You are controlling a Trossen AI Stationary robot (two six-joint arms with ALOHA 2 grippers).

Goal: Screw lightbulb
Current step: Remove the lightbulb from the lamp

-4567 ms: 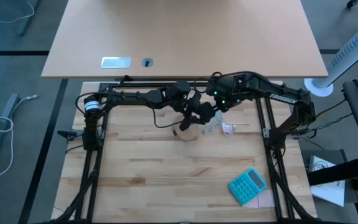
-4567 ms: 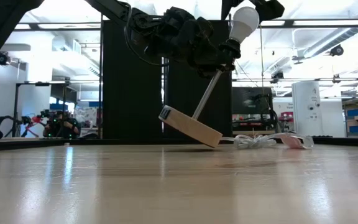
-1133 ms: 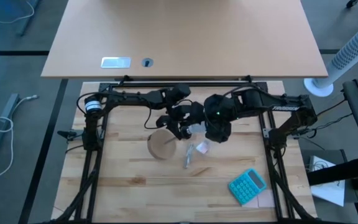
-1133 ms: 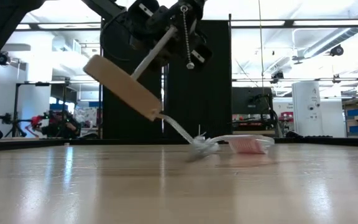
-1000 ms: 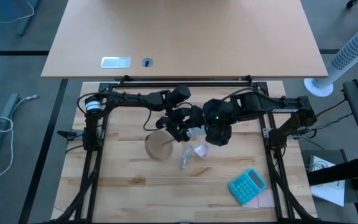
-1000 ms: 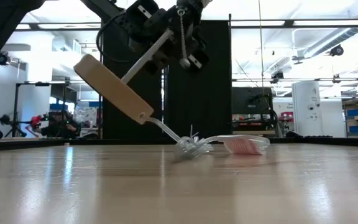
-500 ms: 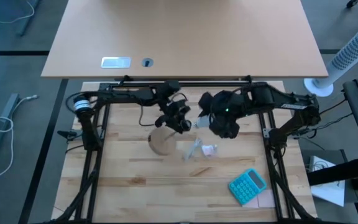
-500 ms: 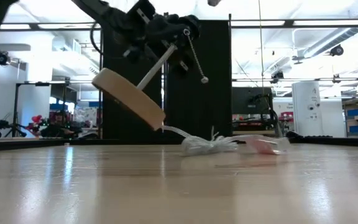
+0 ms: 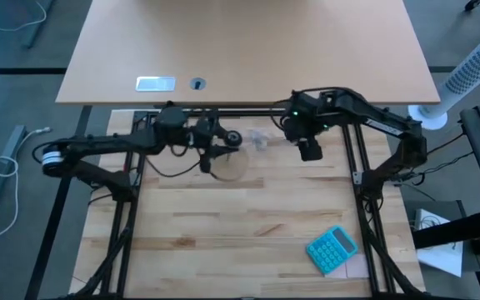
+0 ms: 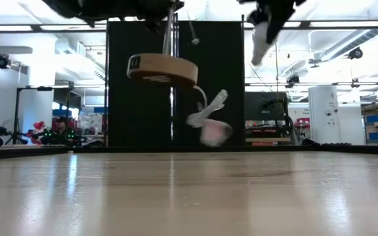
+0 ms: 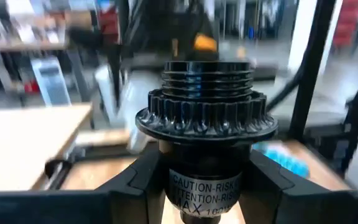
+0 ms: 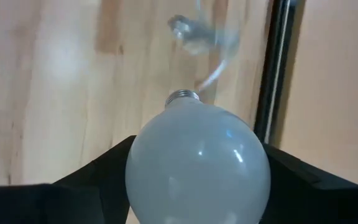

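Observation:
The lamp has a tan wooden disc (image 10: 163, 69), a thin stem and a black socket (image 11: 207, 106). It hangs upright above the table's far middle, with my left gripper (image 9: 215, 143) shut on the socket. The white cord bundle (image 10: 209, 121) dangles from the disc, clear of the table. To its right and higher is the white lightbulb (image 12: 197, 165), its screw neck (image 12: 184, 96) pointing down and away, with my right gripper (image 9: 309, 146) shut on it. In the low view the lightbulb (image 10: 261, 33) shows at the top. My left gripper pinches the socket's labelled body (image 11: 207, 186), just under the ribbed collar, between its two fingers (image 11: 135, 180). The fingers come level from the table's left. The lamp stands upright in the hold, its disc level and lifted clear. My right gripper pinches the lightbulb's round globe (image 12: 142, 168) at its widest part, one finger (image 12: 98, 180) on each side. The fingers slant steeply down from above. The lightbulb is lifted clear, with its screw neck at the free end.
A teal calculator (image 9: 332, 248) lies near the table's front right. Black frame rails (image 9: 361, 167) run along the table's sides and far edge. A tan tabletop (image 9: 248, 50) lies beyond the far rail.
My left gripper has risen and drawn toward the table's far left, rolling so that the tilted lamp now stands upright. The disc is level and the cord bundle has lifted off the table. My right gripper has carried the lightbulb toward the far edge.

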